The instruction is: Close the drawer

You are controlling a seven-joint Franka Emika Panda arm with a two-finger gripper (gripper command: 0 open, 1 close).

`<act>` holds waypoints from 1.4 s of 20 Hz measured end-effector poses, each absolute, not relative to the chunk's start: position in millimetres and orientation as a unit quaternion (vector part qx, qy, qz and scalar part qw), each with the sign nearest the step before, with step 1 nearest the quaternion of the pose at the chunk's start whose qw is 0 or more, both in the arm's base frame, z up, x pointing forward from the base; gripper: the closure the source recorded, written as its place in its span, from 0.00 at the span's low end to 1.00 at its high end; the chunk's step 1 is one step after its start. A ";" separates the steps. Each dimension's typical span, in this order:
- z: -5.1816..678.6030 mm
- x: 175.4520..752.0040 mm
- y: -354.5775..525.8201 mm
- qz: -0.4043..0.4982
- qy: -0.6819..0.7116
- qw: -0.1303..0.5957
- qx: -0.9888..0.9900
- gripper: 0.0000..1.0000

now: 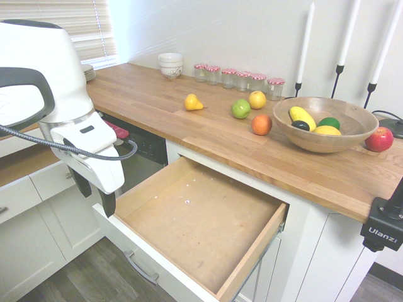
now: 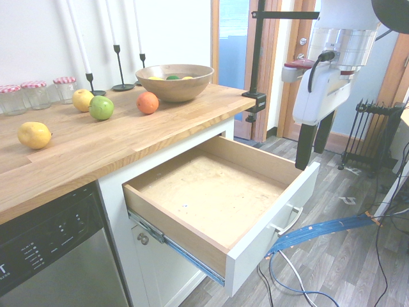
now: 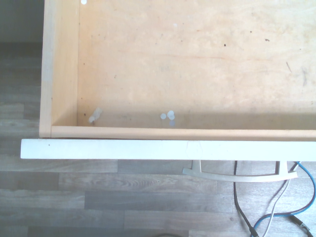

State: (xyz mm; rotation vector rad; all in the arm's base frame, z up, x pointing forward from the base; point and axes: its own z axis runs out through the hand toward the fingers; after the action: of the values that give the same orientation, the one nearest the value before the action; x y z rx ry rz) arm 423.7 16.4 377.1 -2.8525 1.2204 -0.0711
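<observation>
One drawer (image 1: 201, 220) is sitting pulled fully out under the countertop (image 1: 189, 119), nothing lying inside. One gripper (image 1: 94, 195) is hanging at its 9 o'clock corner, fingers apart. One wooden bowl (image 1: 324, 141) is holding four fruits; six jars (image 1: 238, 80) are lining the wall.

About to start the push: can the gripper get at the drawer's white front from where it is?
Probably yes. The open gripper hangs pointing down just above the drawer at its front panel, with floor crossed by cables beyond it.
</observation>
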 end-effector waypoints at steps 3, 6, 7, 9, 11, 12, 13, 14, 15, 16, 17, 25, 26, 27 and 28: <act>376.5 423.9 16.4 -0.023 0.393 0.019 -0.919 0.00; 370.6 424.9 16.2 -0.020 0.393 0.018 -0.919 0.00; 365.7 425.2 16.0 -0.019 0.393 0.016 -0.919 0.00; 352.0 425.9 14.8 -0.017 0.392 0.014 -0.920 0.00; 334.2 425.5 11.8 -0.014 0.392 0.013 -0.920 0.00; 324.2 425.2 10.1 -0.012 0.392 0.012 -0.920 0.00; 314.2 425.2 8.3 -0.010 0.393 0.011 -0.920 0.00; 304.2 425.5 6.5 -0.008 0.393 0.011 -0.920 0.00; 294.6 425.9 4.6 -0.006 0.392 0.010 -0.920 0.00; 285.3 426.6 2.7 -0.003 0.391 0.009 -0.920 0.00; 276.2 427.3 0.5 0.000 0.391 0.009 -0.920 0.00; 206.5 426.5 -18.6 0.020 0.392 -0.002 -0.920 0.00; 199.8 426.2 -20.7 0.021 0.391 -0.003 -0.920 0.00; 193.4 425.9 -22.6 0.023 0.390 -0.004 -0.921 0.00; 187.5 425.6 -24.3 0.024 0.390 -0.005 -0.921 0.00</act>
State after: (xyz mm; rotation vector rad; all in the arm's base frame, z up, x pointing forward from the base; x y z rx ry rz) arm 425.6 -24.3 187.5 -2.9011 1.2286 0.0765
